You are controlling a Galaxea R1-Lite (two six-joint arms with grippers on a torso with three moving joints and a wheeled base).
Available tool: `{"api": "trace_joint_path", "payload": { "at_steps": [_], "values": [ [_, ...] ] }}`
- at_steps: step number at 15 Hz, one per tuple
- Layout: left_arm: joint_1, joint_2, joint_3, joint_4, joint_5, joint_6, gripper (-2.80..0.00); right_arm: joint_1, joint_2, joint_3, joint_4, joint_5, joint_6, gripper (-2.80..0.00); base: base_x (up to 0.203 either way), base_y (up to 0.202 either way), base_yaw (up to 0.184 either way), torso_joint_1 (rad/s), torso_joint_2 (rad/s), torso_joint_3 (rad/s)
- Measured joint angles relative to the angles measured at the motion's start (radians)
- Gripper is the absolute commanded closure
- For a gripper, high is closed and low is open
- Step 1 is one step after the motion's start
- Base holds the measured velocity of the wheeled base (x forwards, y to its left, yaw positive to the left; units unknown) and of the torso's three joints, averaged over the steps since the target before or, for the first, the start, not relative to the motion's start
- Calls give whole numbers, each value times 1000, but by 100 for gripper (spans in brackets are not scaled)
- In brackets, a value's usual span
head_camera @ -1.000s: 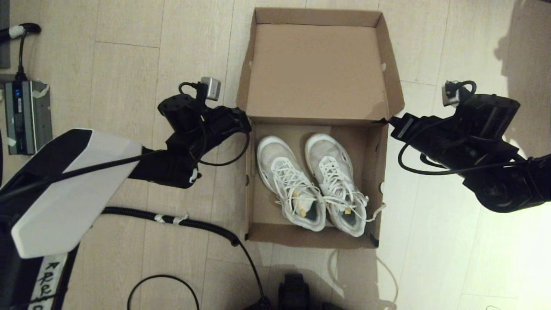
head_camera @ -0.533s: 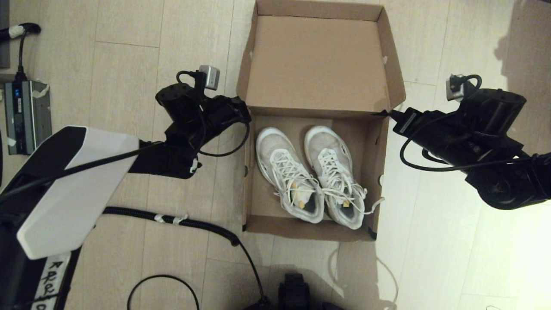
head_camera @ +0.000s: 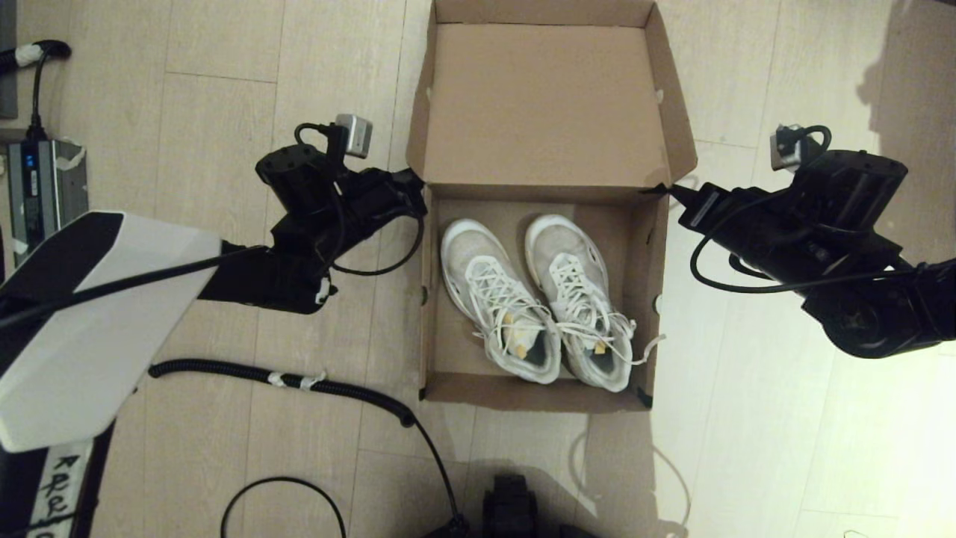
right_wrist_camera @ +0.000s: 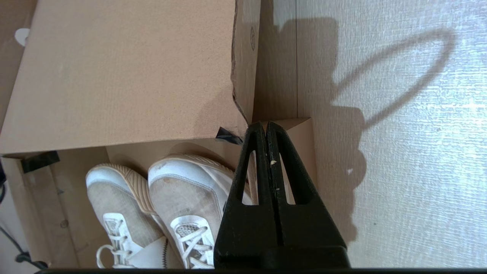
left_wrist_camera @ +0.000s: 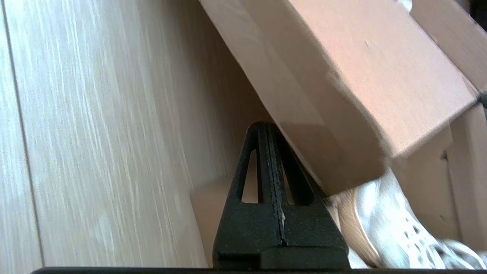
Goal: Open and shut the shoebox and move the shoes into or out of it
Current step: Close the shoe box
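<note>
With both jaws pressed fully together and gripping nothing, left gripper (head_camera: 415, 196) and right gripper (head_camera: 666, 192) flanking the raised lid (head_camera: 549, 104) of the floor-set shoebox (head_camera: 430, 314), shoes (head_camera: 539, 299) inside: lid-handling step, likely needing an even two-sided push.

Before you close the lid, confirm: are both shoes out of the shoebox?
No. In the head view both shoes lie side by side inside the open shoebox, toes toward the raised lid.
</note>
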Motion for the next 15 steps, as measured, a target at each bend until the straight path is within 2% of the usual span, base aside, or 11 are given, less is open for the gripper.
{"api": "trace_joint_path", "payload": {
  "at_steps": [2,4,8,13,15],
  "values": [
    [0,-41,86,-31,0,1,0,-1,1,4,0,0,-4,0,0,0,0,0,0,0],
    [3,-61,102,-37,0,1,0,-2,5,5,1,-2,-5,0,0,0,0,0,0,0],
    [13,-66,67,-34,-2,1,0,-8,16,1,3,-2,-42,0,0,0,0,0,0,0],
    [19,-48,13,-5,0,-6,0,-11,31,-14,-1,-2,-33,0,0,0,0,0,0,0],
    [23,-38,-8,0,1,-35,0,-12,40,-30,-1,-1,-29,0,0,0,0,0,0,0]
  ]
}}
